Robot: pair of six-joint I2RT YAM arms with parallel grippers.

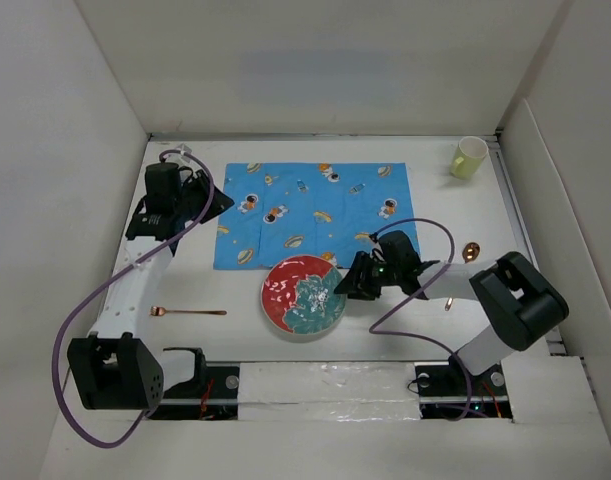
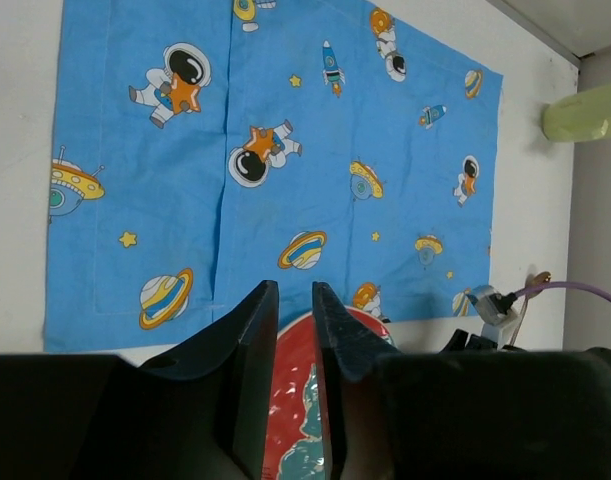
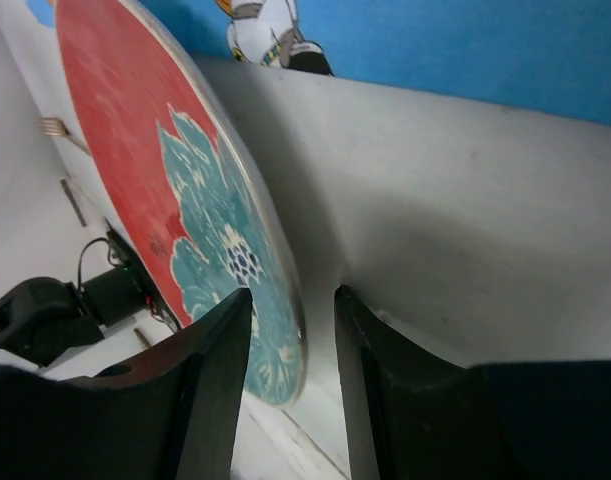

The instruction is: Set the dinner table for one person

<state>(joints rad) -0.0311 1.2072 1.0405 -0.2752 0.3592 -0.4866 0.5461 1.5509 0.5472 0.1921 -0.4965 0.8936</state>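
Status of the place setting on the dinner table (image 1: 435,205): partly complete.

Count as placed: blue cloth mat (image 1: 313,213), spread flat at upper centre of the overhead view.

Count as in progress: red-and-teal plate (image 1: 303,297) at lower centre, overlapping only the mat's lower edge and not centred on it. Note right gripper (image 1: 345,285) at the plate's right rim; in the right wrist view, fingers (image 3: 210,390) parted to either side of that rim, not clamped on it. Note left gripper (image 2: 295,292) at the mat's left edge, upper left of the overhead view; fingers narrowly parted, nothing between.

Count as outstanding:
- Fork (image 1: 188,312): on bare surface left of the plate, apart from the mat.
- Spoon (image 1: 471,251): at right, off the mat.
- Yellow-green cup (image 1: 470,157): at upper right, near the mat's corner but apart.

Judge remaining work as centring the plate, then arranging cutlery and cup around it.
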